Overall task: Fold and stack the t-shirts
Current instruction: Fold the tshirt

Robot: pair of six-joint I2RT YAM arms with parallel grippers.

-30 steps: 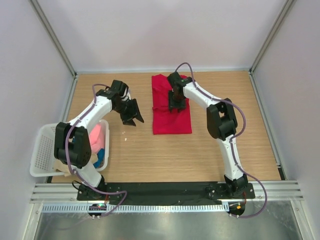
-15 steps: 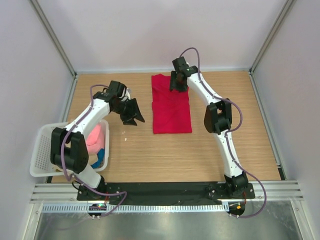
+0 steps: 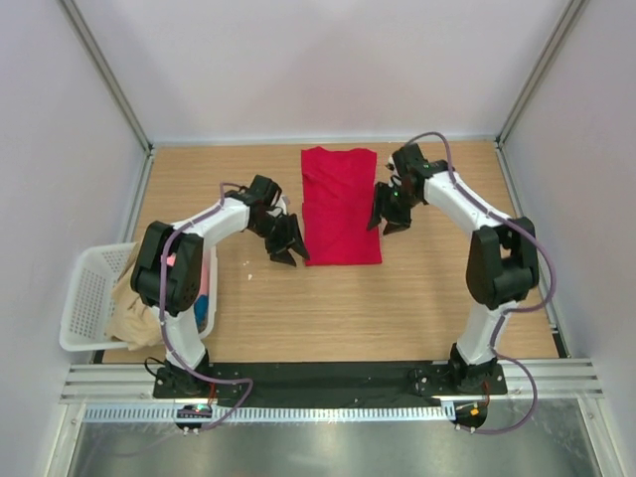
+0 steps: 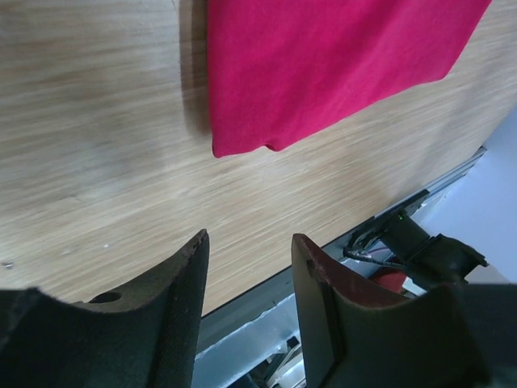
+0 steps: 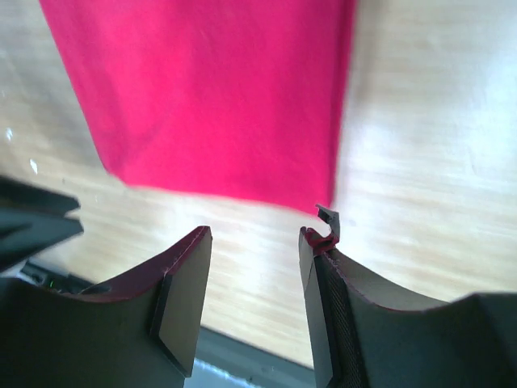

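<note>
The red t-shirt (image 3: 340, 204) lies flat on the table as a long narrow rectangle, sleeves folded in. My left gripper (image 3: 288, 244) is open and empty, just left of the shirt's near left corner. In the left wrist view the shirt's corner (image 4: 323, 65) lies beyond the open gripper (image 4: 246, 242). My right gripper (image 3: 387, 217) is open and empty, beside the shirt's right edge. In the right wrist view the shirt (image 5: 210, 89) lies ahead of the open gripper (image 5: 254, 234). Beige (image 3: 127, 310), pink (image 3: 185, 266) and blue (image 3: 203, 310) cloth lie in the basket.
A white mesh basket (image 3: 87, 298) stands at the table's left near edge, next to the left arm's base. Grey walls close the table on the left, back and right. A black rail and a metal ledge (image 3: 328, 383) run along the near edge.
My right gripper has left the shirt's far end and moved beside its right edge. My left gripper has moved right, up to the shirt's near left corner. The shirt's far end now lies flat.
</note>
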